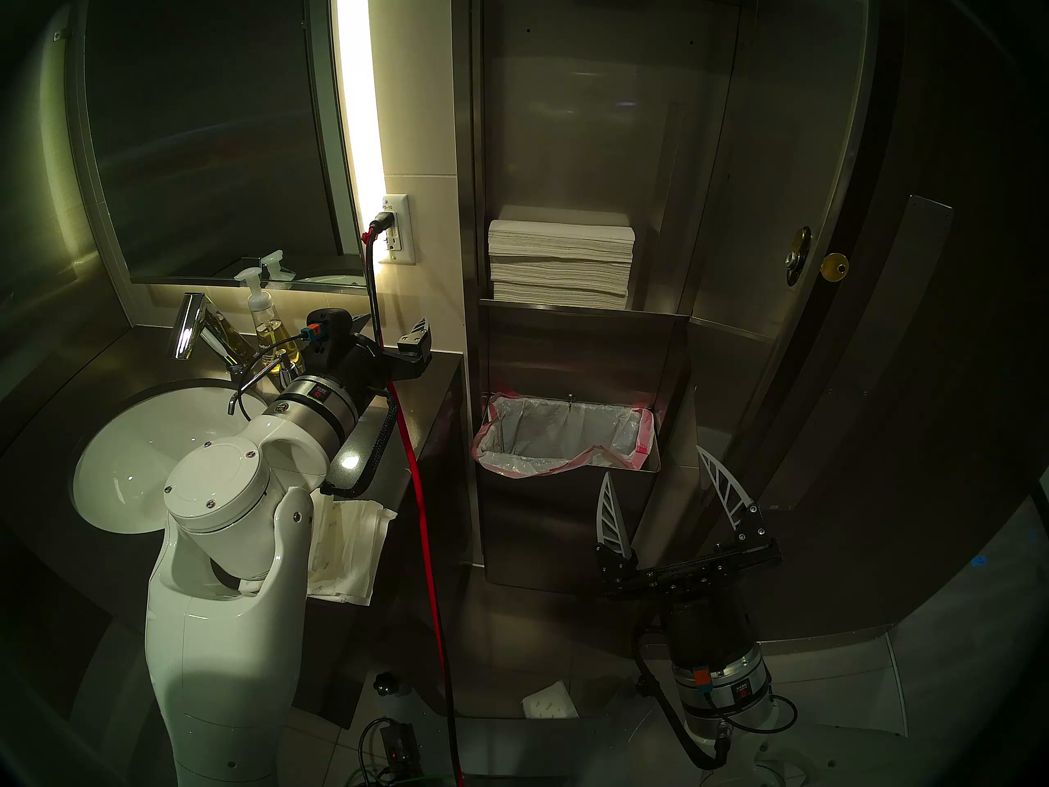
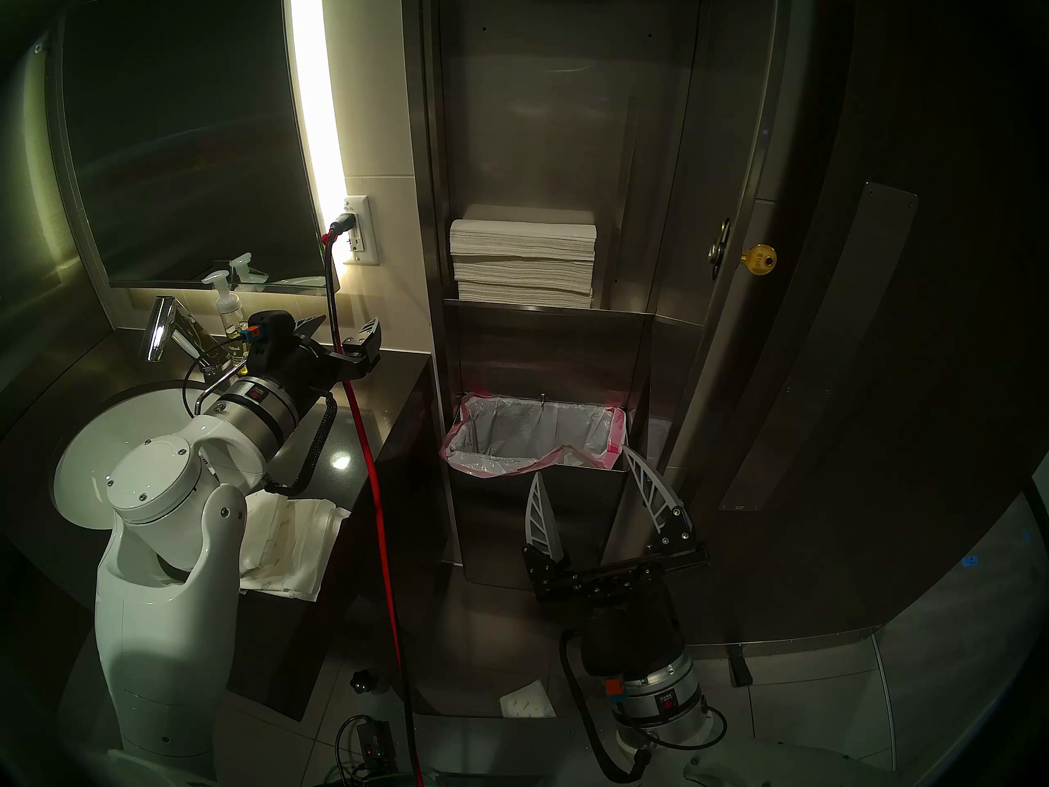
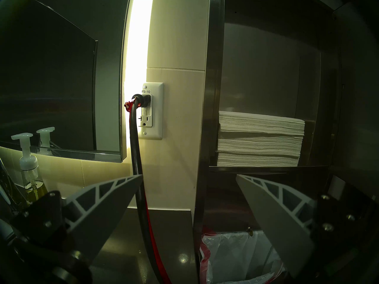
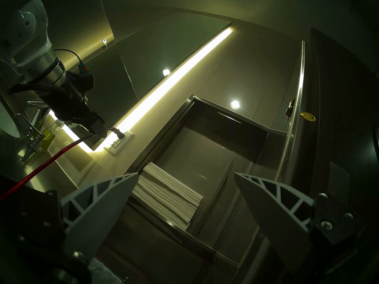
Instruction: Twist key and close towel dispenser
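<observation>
The towel dispenser (image 1: pixel 596 133) is a tall steel wall cabinet, and its long door (image 1: pixel 760 172) is swung open to the right. A stack of white folded towels (image 1: pixel 561 263) sits inside. The brass key (image 1: pixel 834 267) sticks out of the round lock (image 1: pixel 797 256) at the door's edge; it also shows in the right wrist view (image 4: pixel 307 116). My right gripper (image 1: pixel 653 462) is open and empty, low in front of the cabinet, well below the key. My left gripper (image 1: pixel 391 325) is open and empty over the counter, left of the cabinet.
A waste bin (image 1: pixel 539 519) with a plastic liner sits in the cabinet's lower part. A red and black cable (image 1: pixel 420 513) hangs from the wall outlet (image 1: pixel 397 229) past my left gripper. The sink (image 1: pixel 142 445), faucet (image 1: pixel 190 326), soap bottle (image 1: pixel 267 320) and mirror (image 1: pixel 198 116) are at left.
</observation>
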{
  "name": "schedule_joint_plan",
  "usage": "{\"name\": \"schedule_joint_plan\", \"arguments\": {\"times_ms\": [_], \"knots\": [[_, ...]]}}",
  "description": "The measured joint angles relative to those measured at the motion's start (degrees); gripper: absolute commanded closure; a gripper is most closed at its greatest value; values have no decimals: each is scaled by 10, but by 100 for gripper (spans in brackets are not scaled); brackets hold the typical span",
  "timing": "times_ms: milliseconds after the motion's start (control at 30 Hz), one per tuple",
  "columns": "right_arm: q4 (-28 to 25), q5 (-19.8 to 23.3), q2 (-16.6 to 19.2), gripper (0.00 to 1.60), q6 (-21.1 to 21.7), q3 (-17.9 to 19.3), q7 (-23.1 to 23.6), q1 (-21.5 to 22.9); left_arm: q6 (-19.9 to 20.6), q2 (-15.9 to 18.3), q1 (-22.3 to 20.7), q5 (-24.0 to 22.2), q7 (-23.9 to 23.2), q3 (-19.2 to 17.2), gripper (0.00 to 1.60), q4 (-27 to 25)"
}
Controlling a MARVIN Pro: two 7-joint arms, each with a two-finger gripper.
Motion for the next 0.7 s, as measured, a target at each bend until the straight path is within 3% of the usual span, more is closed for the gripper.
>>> {"name": "schedule_joint_plan", "arguments": {"times_ms": [367,700], "knots": [[-7,-65,24,0,34,16,-9,-2,0,0,0,0,0,0,0,0],[4,-86,54,0,83,35,-72,-44,0,0,0,0,0,0,0,0]]}}
